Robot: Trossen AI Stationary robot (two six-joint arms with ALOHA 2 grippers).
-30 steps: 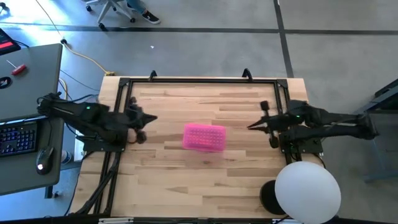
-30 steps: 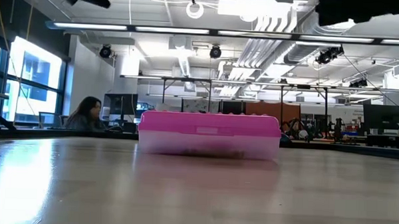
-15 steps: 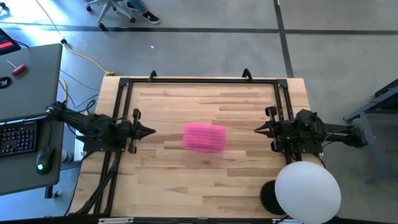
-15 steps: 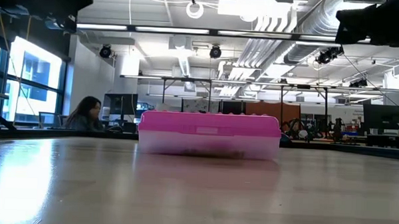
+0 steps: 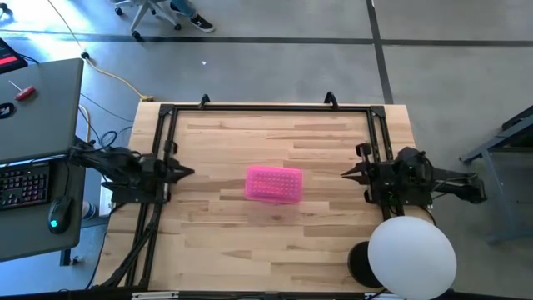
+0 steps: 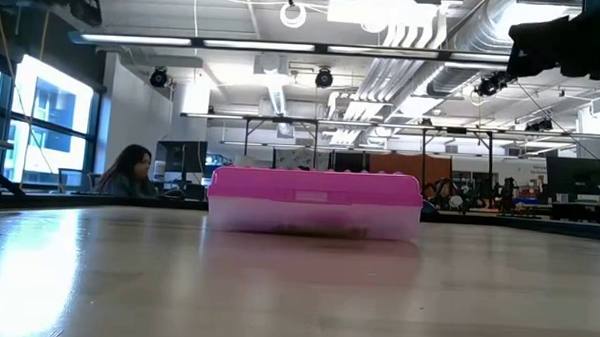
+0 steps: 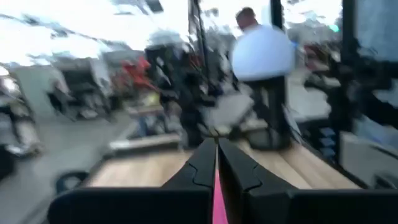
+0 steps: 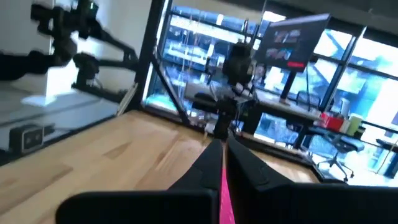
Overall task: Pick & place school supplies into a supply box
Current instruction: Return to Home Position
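Observation:
The supply box (image 5: 273, 183) rests flat on its clear base at the middle of the table, its pink lid shut. In the low view the supply box (image 6: 314, 201) shows dim dark shapes through its clear wall. No loose school supplies show on the table. My left gripper (image 5: 190, 172) hovers at the table's left side, slightly open and pointing at the box. My right gripper (image 5: 344, 173) hovers at the right side, shut and also pointing at it. A pink sliver of the box shows past the left gripper (image 7: 217, 146) and the right gripper (image 8: 222, 144) in the wrist views.
A black rail frame (image 5: 266, 109) runs along the table's far, left and right sides. A white dome (image 5: 412, 254) stands at the near right corner. A desk with a keyboard (image 5: 23, 183) sits left of the table. A person (image 6: 130, 173) sits far behind the table.
My left gripper has drawn back toward the table's left edge, away from the box. My right gripper has drawn back a little toward the right edge. The box has stayed where it was.

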